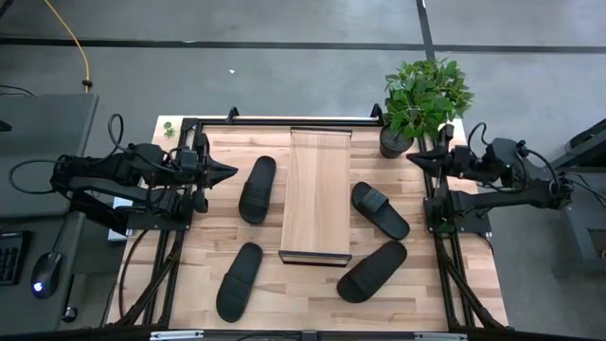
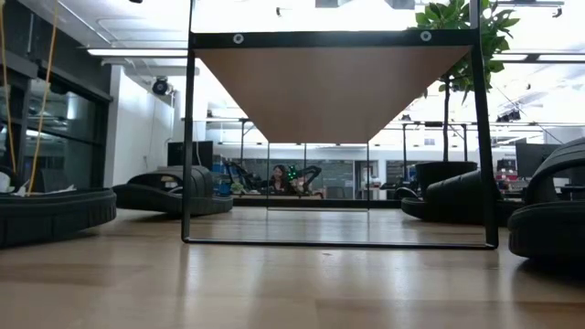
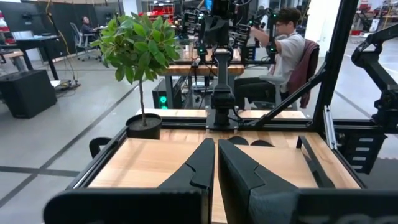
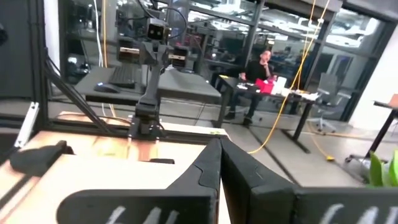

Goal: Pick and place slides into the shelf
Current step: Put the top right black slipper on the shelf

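On the table, shelf: the shelf (image 1: 317,197) stood in the middle of the butcher-block tabletop (image 1: 208,227), its long side running front to back, nothing on its board.
Slides, left of shelf: one slide (image 1: 257,188) lay near the shelf's far half; another slide (image 1: 239,280) lay nearer the front, both angled.
Slides, right of shelf: a third slide (image 1: 381,209) lay close beside the shelf; a fourth slide (image 1: 372,270) lay just beside its front corner.
Left gripper: the left gripper (image 1: 230,171) hung at the table's left edge, fingers pressed together and holding nothing, well apart from any slide.
Right gripper: the right gripper (image 1: 412,158) waited at the right edge near the potted plant (image 1: 421,98), fingers likewise together and empty.
Hidden or cut off: in the low view only the shelf's underside and thin dark frame showed; the slides were seen as dark humps, cut by the picture's edges. The plant's pot was partly covered by leaves from above.
Surface: pale wood planks inside a black metal frame.
Room: grey floor, desks, other arms; a seated person (image 3: 283,46) behind the table and another person (image 4: 258,71) at a desk.
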